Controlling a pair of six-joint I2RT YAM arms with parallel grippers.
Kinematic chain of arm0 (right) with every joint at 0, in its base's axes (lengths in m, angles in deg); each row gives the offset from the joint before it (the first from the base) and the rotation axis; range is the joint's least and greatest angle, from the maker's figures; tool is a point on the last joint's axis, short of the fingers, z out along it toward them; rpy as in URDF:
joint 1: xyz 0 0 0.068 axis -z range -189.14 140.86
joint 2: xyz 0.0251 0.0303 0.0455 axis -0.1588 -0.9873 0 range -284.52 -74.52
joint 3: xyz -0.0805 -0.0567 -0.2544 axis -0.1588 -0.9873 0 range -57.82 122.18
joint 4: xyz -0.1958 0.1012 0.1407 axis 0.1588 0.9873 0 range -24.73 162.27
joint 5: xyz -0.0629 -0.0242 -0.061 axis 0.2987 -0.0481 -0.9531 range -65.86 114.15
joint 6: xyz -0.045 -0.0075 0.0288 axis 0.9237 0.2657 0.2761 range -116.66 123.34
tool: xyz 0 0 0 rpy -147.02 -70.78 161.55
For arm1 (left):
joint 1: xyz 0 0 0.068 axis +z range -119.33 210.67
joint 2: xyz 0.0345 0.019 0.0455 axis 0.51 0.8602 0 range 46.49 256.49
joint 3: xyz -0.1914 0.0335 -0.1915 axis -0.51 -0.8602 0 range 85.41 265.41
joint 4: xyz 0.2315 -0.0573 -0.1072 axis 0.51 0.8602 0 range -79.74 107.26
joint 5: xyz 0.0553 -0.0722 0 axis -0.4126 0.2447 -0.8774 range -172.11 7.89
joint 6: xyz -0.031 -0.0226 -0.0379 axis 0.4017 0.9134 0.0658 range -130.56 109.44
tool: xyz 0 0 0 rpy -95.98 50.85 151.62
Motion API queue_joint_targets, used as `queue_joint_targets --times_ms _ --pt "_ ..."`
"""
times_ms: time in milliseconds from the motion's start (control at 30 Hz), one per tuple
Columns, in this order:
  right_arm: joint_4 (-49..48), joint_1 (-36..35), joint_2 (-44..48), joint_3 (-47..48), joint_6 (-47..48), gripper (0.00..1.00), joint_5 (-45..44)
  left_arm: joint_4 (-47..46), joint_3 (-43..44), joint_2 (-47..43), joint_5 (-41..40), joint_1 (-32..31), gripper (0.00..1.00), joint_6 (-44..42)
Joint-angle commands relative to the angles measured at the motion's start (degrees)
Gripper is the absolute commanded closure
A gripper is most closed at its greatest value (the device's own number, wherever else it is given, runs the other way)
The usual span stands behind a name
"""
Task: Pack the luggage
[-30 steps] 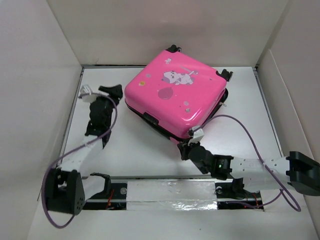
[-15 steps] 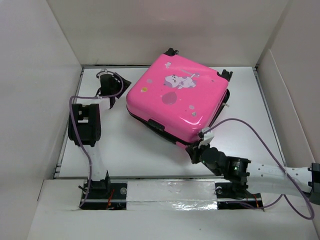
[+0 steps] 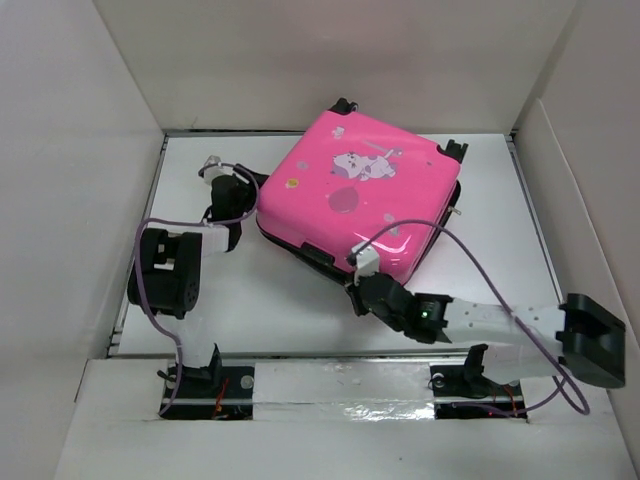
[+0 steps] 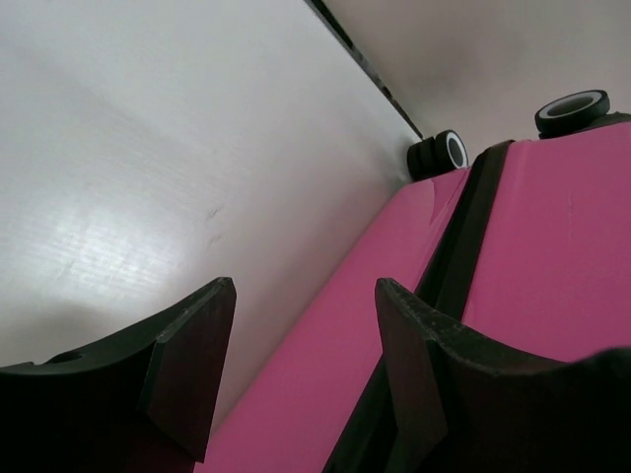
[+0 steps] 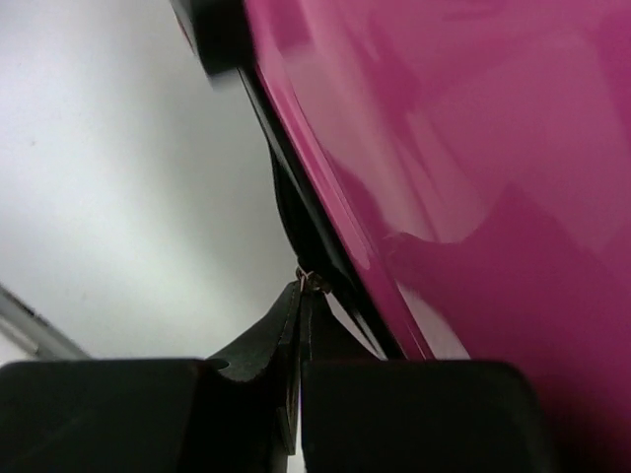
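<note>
- Luggage (image 3: pixel 350 190) from above: lid down, skewed, toward the back of the table (image 3: pixel 290 300). Left gripper (image 3: pixel 245 200) at its left side, right gripper (image 3: pixel 358 288) at the near edge. Zipping, likely?
- Likely. Left wrist next: jaws part open, holding nothing, pink side between them, seam (image 4: pixel 463 246) and wheels (image 4: pixel 439 153) beyond. Contact with the pink: cannot tell. Better pressed against the side as a brace.
- Right wrist?
- Fingers closed on a small tab (image 5: pixel 306 279) at the seam. Pull along the seam, never away from it; slow round the corners, or lose that thin pinch.
</note>
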Motion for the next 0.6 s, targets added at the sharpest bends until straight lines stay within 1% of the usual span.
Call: queue_joint_targets --times_ms 0,100,167,233,333,367,400,467,500,533,567 --pt "-17.20 -0.37 -8.73 9.70 2.30 1.00 10.46 -7.54 -8.60 -7.20 5.86 -9.69 0.44 0.70" --pt "-21.52 -0.90 -16.19 13.14 3.09 1.00 10.38 -11.06 -15.63 -11.51 4.80 -12.15 0.44 2.64" --pt "-22.06 -0.90 -20.07 16.48 3.96 1.00 11.25 -11.94 -19.66 -15.11 4.28 -13.12 0.45 2.47" --pt "-23.37 -0.90 -21.67 18.07 4.76 1.00 12.04 -10.98 -21.44 -17.76 4.80 -13.74 0.45 1.77" --pt "-26.18 -0.90 -22.47 17.90 5.20 1.00 12.93 -8.79 -25.22 -24.08 2.53 -17.25 0.45 0.19" --pt "-26.89 -0.90 -22.20 16.68 5.29 1.00 13.10 -6.69 -26.53 -25.67 0.25 -20.05 0.45 -0.25" --pt "-27.51 -0.90 -21.42 15.71 5.46 1.00 13.10 -5.97 -27.07 -28.55 -0.73 -21.47 0.45 -0.69" --pt "-27.25 -0.90 -15.20 12.38 5.38 1.00 12.05 -4.39 -28.03 -30.51 -1.87 -24.63 0.45 -1.13" --pt "-26.12 -0.90 -11.95 7.57 5.38 1.00 11.09 -3.86 -28.13 -31.73 -1.70 -25.17 0.45 -1.31" --pt "-24.63 -0.90 -8.27 5.09 5.20 1.00 10.38 -3.42 -28.30 -32.27 -1.62 -25.17 0.45 -1.40" --pt "-22.17 -0.90 0.39 2.80 3.90 1.00 9.68 -3.24 -29.00 -32.88 -1.44 -25.87 0.45 -1.49"
